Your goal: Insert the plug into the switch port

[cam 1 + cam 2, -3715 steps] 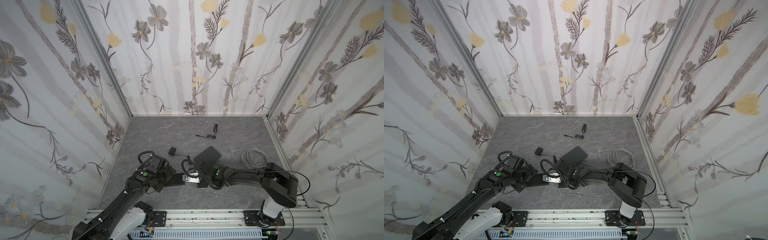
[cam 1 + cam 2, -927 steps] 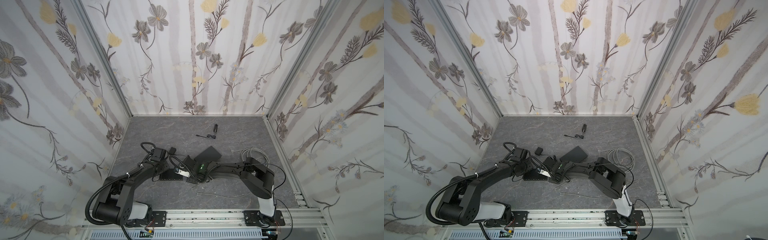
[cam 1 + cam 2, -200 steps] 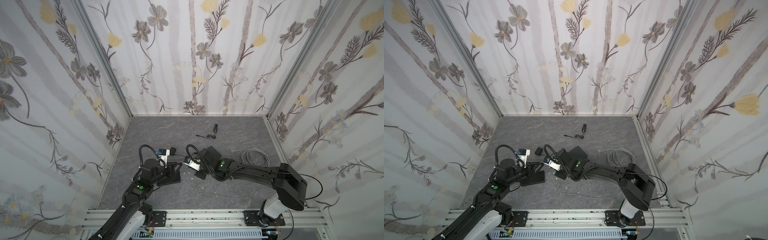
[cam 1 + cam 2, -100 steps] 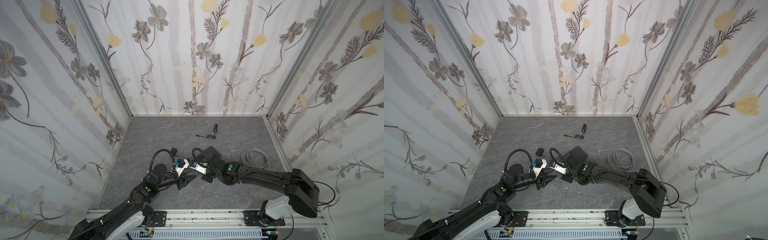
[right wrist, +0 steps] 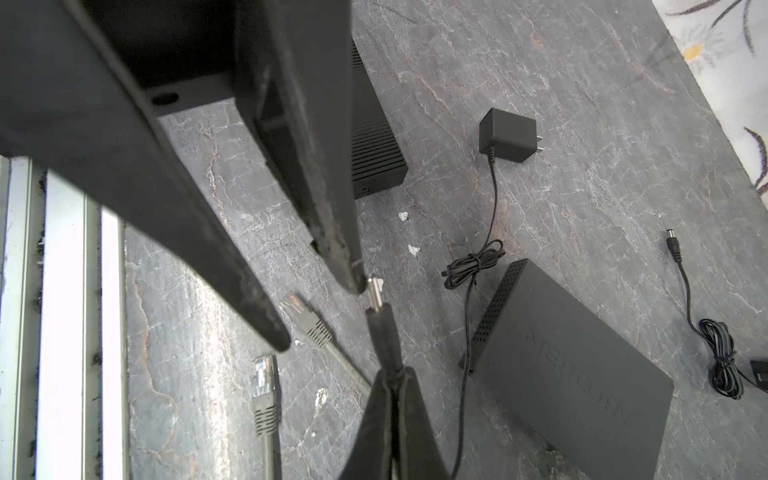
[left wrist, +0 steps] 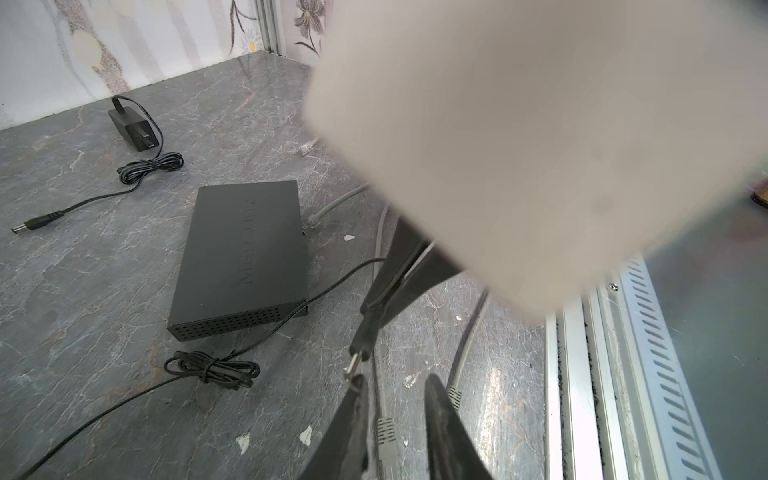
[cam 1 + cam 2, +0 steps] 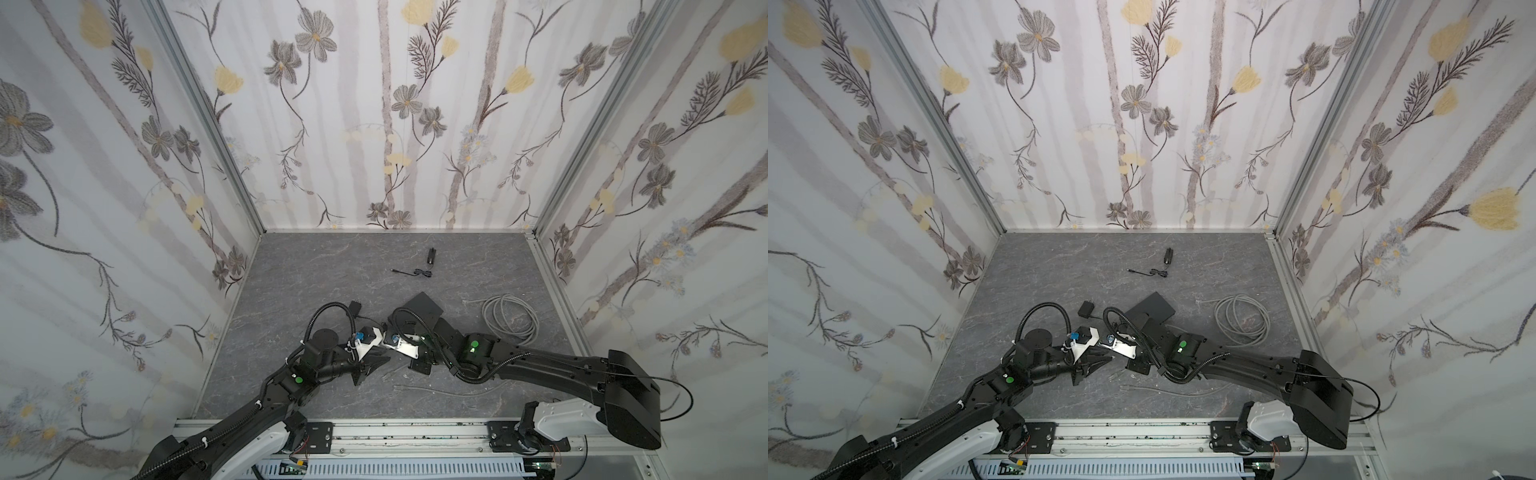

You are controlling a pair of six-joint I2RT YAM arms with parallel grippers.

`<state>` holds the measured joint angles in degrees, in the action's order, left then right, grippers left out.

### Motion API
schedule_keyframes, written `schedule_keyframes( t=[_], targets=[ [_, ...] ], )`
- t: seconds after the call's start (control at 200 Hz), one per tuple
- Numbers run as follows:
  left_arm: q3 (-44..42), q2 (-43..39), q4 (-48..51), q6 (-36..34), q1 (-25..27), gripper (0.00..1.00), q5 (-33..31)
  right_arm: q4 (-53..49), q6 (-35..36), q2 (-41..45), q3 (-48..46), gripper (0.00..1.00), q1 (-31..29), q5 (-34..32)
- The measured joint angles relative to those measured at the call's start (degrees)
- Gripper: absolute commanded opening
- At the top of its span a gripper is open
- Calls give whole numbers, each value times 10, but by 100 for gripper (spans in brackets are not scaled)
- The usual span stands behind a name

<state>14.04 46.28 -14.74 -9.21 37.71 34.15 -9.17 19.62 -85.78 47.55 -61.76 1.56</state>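
Nearest me, my right gripper (image 5: 392,374) is clamped on the black metal-tipped barrel plug (image 5: 380,328). My left gripper (image 6: 395,378) meets it from 9 o'clock in both top views, jaws apart, with one fingertip (image 6: 358,380) against the plug's tip. The flat black plastic switch box (image 7: 419,306) lies at 1 o'clock from them, apart from the plug, and I can't see its port. I judge the pickup done; lining up and insertion are left.

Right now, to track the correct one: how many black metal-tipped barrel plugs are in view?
2. One plug is pinched in the right gripper; the other plug lies loose on the grey table toward the back. More may be hidden.
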Motion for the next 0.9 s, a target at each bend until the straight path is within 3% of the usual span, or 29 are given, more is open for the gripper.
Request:
schedule_keyframes(
  t=[0.325,0.53,0.794,0.899],
  targets=[
    [1,3,4,1,0,43,-16,-2,11,11,-10,0,-9,11],
    [1,9,3,2,0,33,-2,-4,16,0,-9,0,-14,15],
    [10,22,4,2,0,0,15,-5,20,-5,-2,0,-16,12],
    [13,25,8,2,0,0,19,-8,21,-5,-1,0,-16,10]
  ],
)
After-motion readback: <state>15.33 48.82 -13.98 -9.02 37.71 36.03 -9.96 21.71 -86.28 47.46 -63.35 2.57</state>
